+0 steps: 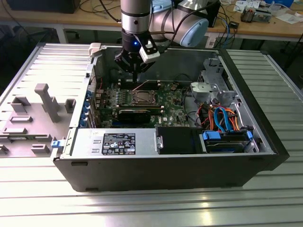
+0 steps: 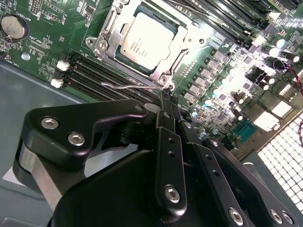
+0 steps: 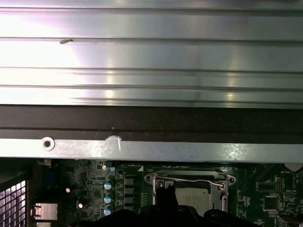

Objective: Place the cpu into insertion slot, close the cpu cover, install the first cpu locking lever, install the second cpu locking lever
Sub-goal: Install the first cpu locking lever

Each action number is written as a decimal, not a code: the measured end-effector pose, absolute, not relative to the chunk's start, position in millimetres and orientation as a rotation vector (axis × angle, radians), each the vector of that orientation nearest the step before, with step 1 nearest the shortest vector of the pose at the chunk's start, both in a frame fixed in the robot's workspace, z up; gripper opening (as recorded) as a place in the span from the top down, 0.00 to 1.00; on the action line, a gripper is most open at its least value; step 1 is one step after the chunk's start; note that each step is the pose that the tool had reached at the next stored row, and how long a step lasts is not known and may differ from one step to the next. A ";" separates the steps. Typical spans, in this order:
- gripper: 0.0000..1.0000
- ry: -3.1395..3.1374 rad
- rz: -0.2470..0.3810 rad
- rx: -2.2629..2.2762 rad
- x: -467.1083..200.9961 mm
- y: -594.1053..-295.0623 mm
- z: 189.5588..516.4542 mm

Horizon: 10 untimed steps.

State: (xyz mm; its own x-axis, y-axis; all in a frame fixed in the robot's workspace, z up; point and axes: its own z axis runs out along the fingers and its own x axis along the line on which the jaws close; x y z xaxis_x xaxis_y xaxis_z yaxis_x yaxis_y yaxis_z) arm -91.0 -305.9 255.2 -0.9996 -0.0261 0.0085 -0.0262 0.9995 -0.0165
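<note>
The arm hangs over the open computer case (image 1: 189, 175) on the tabletop (image 1: 142, 208), pincer (image 1: 136, 75) pointing down at the green motherboard (image 2: 57, 28). The cpu (image 2: 144, 42) sits in the insertion slot (image 1: 133, 98), and the cpu cover (image 2: 124, 60) lies flat around it. In the second wrist view the pincer (image 2: 164, 97) has its fingers pressed together, no gap, tips right at the thin wire locking lever (image 2: 128, 86) along the socket's edge. Whether they touch it, I cannot tell.

The pincer (image 2: 164, 97), pinched together, hangs beside the cpu (image 2: 147, 41).
</note>
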 end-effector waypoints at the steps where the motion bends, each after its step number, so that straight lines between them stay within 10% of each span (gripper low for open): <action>1: 0.89 -3.133 0.026 0.041 -89.7 -305.9 254.9; 10: 0.89 -3.133 0.026 0.041 -79.7 -305.9 248.9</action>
State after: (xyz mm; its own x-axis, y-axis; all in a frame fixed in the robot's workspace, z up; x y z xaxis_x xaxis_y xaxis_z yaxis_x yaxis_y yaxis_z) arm -79.7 -305.9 248.9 -0.9996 -0.0259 0.0086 -0.0260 0.9995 -0.0167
